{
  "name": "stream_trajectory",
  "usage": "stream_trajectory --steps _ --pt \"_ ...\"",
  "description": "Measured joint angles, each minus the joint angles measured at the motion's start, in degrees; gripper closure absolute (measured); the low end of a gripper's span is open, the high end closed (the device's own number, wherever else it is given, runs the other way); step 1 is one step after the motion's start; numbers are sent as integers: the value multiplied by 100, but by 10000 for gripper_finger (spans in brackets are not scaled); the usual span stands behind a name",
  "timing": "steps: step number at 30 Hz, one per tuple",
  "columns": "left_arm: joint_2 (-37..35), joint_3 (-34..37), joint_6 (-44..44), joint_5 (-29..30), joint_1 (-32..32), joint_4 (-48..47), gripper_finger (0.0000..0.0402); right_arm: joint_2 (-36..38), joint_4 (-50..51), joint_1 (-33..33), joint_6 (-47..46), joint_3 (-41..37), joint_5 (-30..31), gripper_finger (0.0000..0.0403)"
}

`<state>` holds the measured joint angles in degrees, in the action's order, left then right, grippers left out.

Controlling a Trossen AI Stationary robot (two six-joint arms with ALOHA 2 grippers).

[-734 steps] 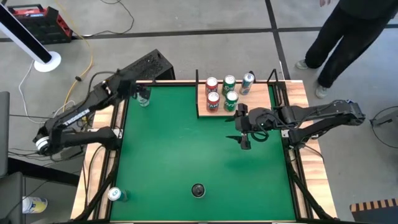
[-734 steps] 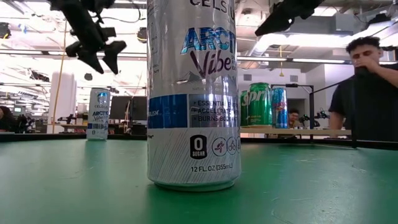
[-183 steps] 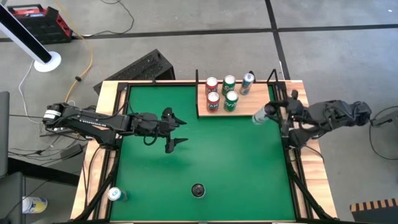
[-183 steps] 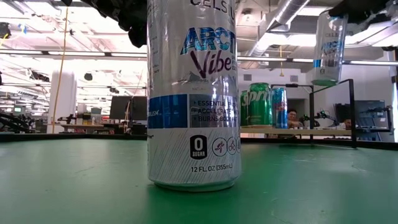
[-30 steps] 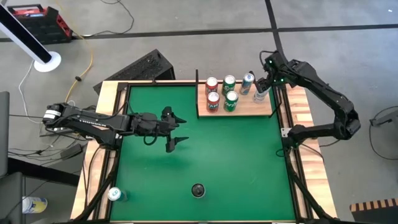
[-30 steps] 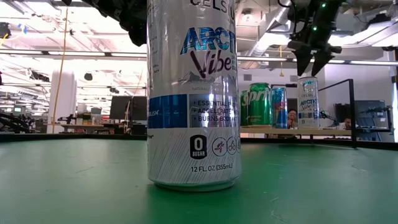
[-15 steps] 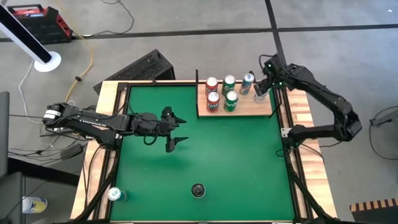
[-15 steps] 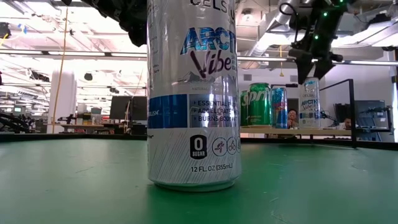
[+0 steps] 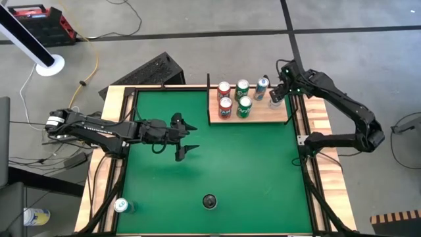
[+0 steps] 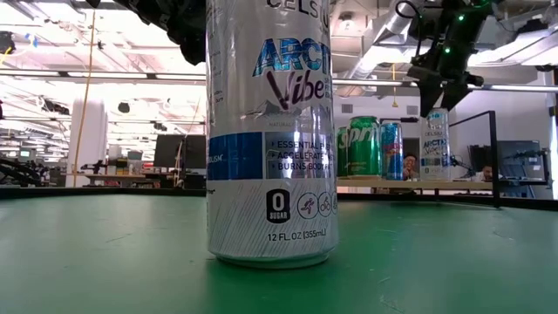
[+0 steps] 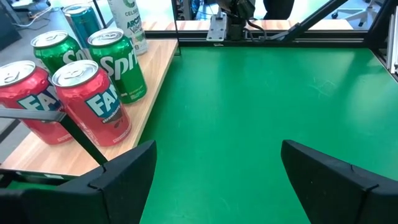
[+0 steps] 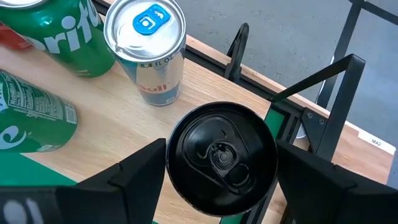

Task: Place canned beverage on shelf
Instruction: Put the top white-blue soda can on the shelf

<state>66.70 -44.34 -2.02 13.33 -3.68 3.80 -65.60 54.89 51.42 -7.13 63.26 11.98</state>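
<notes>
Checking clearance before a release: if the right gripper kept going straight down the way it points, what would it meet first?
The right gripper points down at the black-topped can standing on the shelf. Its open jaws flank the can, so it likely meets the can or shelf.

Grey floor point(image 9: 197, 46) with dark seams surrounded the green worktop point(image 9: 217, 164). A red toolbox point(image 9: 39, 23), a white fan base point(image 9: 49, 66) and cables point(image 9: 92, 59) lay on it. Ceiling lights point(image 10: 52, 74) and ducts point(image 10: 384, 44) showed beyond
</notes>
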Motion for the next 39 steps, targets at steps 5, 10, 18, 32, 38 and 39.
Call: stream_trajectory --steps 5,10,18,32,38,39 --pt "0 0 7 1 0 1 72 4 17 87 105 0 -25 115" --pt "0 0 2 3 0 1 72 -51 -198 144 560 0 -30 118" --pt "0 0 -68 18 0 1 72 -237 -640 611 1416 2 -535 119" --pt "-1 0 26 99 2 91 72 -274 -843 1185 2288 2 -1357 117" --pt "-2 0 26 99 2 86 72 -386 -975 1185 2379 6 -1355 117" --pt "-2 0 26 99 2 86 72 -420 -999 1185 2393 14 -1352 117"
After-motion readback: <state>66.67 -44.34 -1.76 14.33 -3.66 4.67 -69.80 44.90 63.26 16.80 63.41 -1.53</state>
